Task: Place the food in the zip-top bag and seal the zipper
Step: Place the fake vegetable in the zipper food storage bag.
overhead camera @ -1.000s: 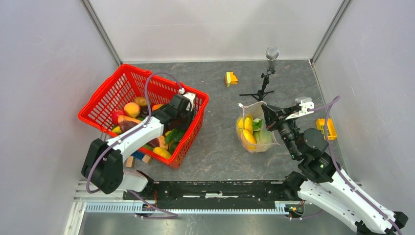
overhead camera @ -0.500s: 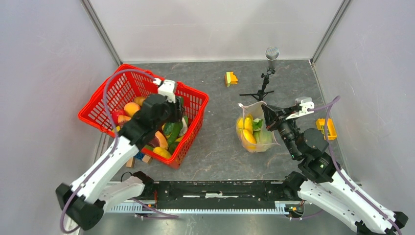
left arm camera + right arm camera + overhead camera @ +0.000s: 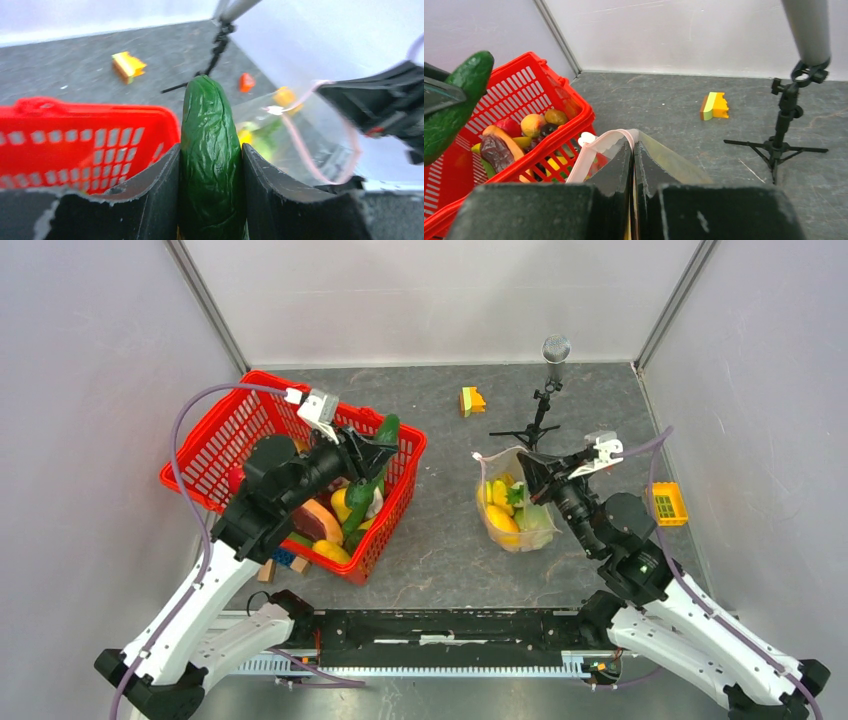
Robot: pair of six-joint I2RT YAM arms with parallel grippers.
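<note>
My left gripper is shut on a dark green toy cucumber, lifted above the right end of the red basket; the cucumber fills the gap between the fingers in the left wrist view. The clear zip-top bag stands on the floor with yellow bananas and green pieces inside. My right gripper is shut on the bag's mouth edge, holding it up. The pale pink zipper curves away from the right gripper's fingertips. The bag's open mouth shows in the left wrist view.
The red mesh basket at left holds more toy food. A microphone on a small black tripod stands behind the bag. A yellow-orange block lies at the back and a yellow block at the right.
My left gripper has risen out of the basket with the green cucumber. My right gripper has shifted the bag's mouth slightly left.
</note>
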